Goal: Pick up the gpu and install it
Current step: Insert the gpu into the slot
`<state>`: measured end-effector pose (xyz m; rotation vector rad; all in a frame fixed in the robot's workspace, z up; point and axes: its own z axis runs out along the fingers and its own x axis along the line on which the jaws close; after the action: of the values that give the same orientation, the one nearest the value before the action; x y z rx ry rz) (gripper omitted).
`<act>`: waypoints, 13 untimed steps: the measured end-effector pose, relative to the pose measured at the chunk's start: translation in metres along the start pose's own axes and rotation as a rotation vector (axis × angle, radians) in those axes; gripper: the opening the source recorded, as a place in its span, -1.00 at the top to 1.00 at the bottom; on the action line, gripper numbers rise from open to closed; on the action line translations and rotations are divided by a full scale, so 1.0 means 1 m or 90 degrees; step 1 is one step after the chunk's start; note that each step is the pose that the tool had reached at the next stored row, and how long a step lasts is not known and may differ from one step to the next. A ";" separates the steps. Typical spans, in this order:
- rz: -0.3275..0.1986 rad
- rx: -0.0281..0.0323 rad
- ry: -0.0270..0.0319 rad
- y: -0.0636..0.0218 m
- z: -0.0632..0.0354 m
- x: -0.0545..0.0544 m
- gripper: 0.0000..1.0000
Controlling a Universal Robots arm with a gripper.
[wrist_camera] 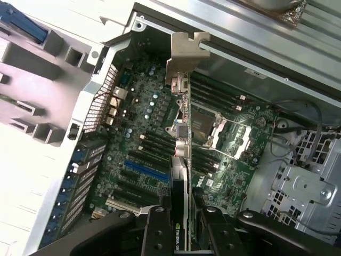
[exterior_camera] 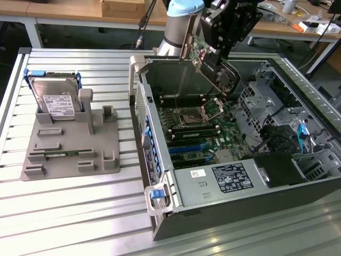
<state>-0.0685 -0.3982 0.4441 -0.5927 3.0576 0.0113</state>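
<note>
The gpu (exterior_camera: 209, 58) hangs in the air above the open computer case (exterior_camera: 224, 181), tilted, its silver bracket (exterior_camera: 187, 47) toward the exterior view's left and its green board and black shroud below my wrist. My gripper (exterior_camera: 221, 50) is shut on its upper edge. In the wrist view I look down the card edge-on: the gpu (wrist_camera: 181, 160) runs between my two black fingers (wrist_camera: 155, 232), its bracket (wrist_camera: 184, 53) at the far end, with the motherboard (wrist_camera: 138, 154) and its blue slot (wrist_camera: 141, 169) underneath, well apart from the card.
A grey fixture tray (exterior_camera: 69, 149) at the exterior view's left holds a silver hard drive (exterior_camera: 56, 98) upright and a thin green memory stick (exterior_camera: 61, 153). The case's walls, drive cage (exterior_camera: 266, 101), cables (exterior_camera: 303, 133) and power supply (exterior_camera: 229, 178) surround the motherboard.
</note>
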 end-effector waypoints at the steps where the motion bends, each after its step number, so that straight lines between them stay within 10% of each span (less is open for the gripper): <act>1: -0.004 -0.0001 0.0000 0.0000 0.0000 0.000 0.48; 13: -0.048 -0.0014 0.0000 0.0000 0.0000 0.000 0.48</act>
<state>-0.0685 -0.3982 0.4441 -0.7077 3.0333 0.0129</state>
